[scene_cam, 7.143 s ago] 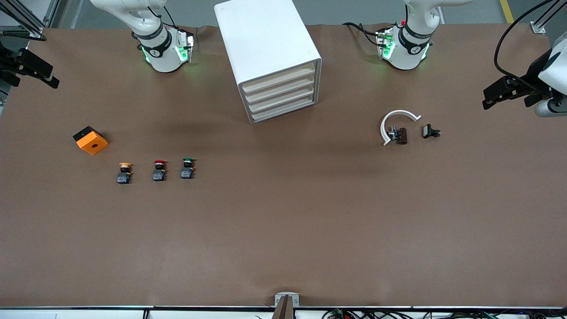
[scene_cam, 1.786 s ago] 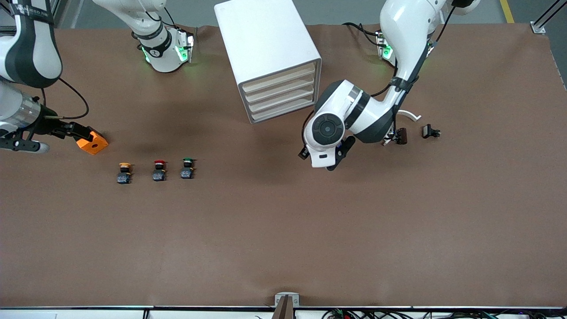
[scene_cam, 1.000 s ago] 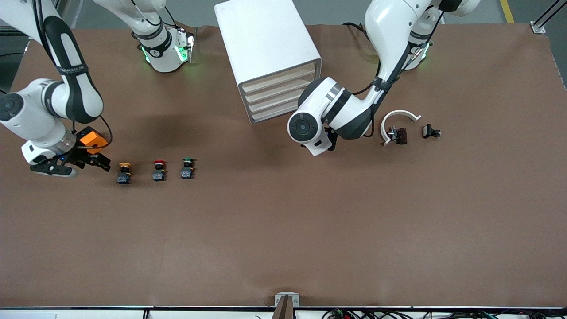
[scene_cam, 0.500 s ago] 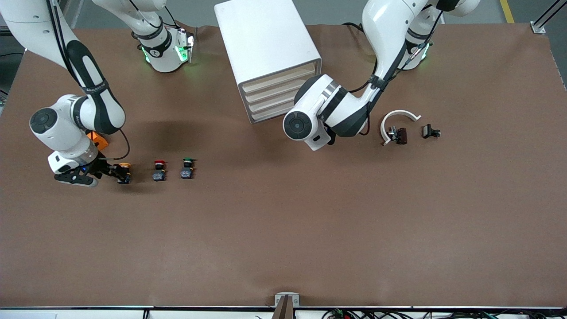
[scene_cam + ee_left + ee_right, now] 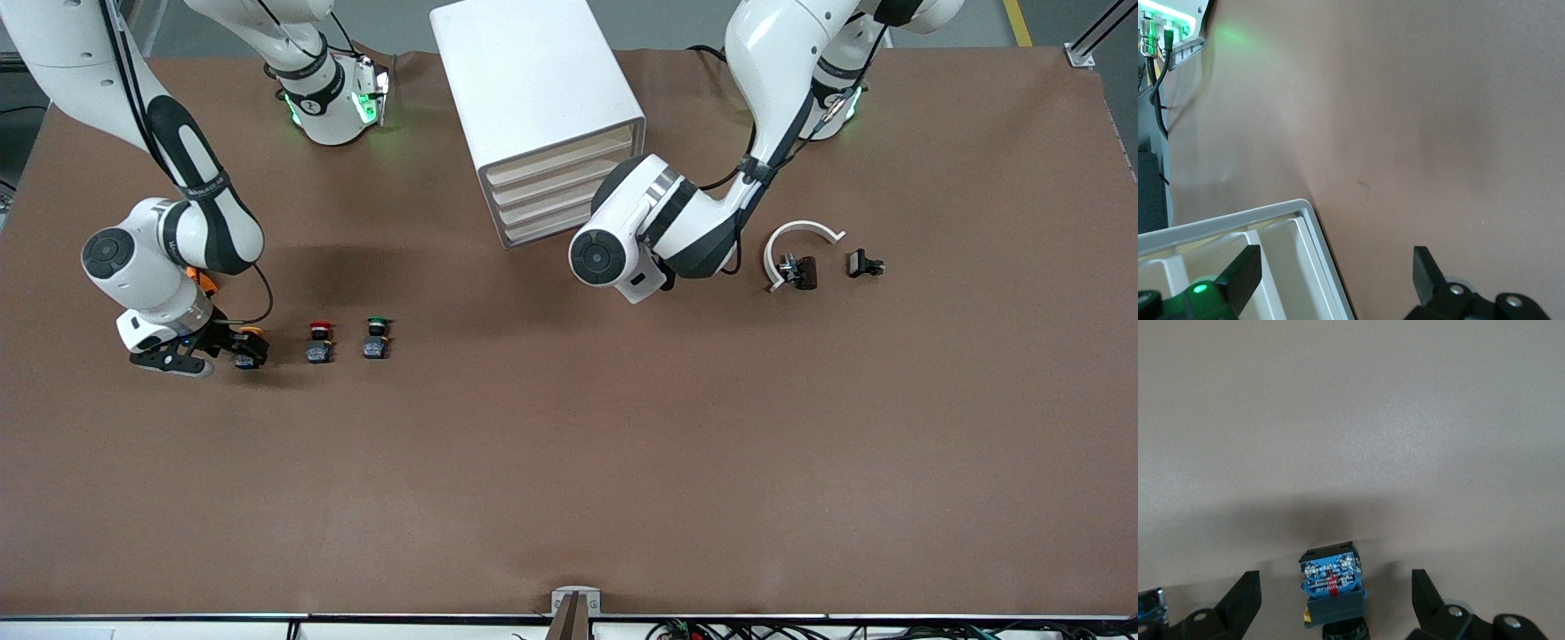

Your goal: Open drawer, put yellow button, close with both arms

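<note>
The right claw (image 5: 1331,600) hangs open around the yellow button (image 5: 1333,587) near the tabletop's (image 5: 569,462) right-arm edge. The left claw (image 5: 1331,273) gapes at the drawer (image 5: 558,156); closing the right one off-centre could topple the button

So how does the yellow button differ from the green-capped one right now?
The yellow button sits between the open jaws of the right gripper; the green-capped button has no gripper near it. The yellow button is at the right arm's end of the row, the green-capped button at the end nearest the cabinet, with the red-capped button between them. Both rest on the table and share a dark body.
</note>
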Tool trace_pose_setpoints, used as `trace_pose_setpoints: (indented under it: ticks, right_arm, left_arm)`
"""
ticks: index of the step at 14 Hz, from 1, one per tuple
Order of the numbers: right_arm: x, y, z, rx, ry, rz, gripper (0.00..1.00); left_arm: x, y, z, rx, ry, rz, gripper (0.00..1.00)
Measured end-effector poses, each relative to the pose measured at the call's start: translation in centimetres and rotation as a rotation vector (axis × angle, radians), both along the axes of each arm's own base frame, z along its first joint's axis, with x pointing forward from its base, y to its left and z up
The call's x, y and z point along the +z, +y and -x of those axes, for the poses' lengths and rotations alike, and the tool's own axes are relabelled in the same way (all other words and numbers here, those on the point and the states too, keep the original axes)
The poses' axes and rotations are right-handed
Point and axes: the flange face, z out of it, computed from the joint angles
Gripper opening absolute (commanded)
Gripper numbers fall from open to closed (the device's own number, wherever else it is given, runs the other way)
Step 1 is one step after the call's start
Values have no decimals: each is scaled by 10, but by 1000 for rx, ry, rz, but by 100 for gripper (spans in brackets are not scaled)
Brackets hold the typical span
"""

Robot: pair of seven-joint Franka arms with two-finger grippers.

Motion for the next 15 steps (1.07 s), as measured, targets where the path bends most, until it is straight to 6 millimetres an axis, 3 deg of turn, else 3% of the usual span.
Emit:
trace_pose_setpoints:
  ticks: [1, 3, 4, 6, 15]
  right_arm:
    - [-2, 1, 0, 1, 2, 0, 100]
    - [-5, 2, 0, 5, 6, 0, 71]
    - [-6, 3, 0, 7, 9, 0, 54]
    - [-9, 4, 1, 13, 14, 0, 0]
    - [-5, 3, -2, -11, 26, -6, 0]
  left_arm:
    - [-5, 1, 0, 1, 6, -5, 100]
    - [-12, 1, 1, 1, 14, -12, 100]
    - [-14, 1, 1, 0, 17, -14, 100]
    - [-16, 0, 3, -4, 20, -15, 100]
    - [-14, -16, 19, 11, 14, -33, 100]
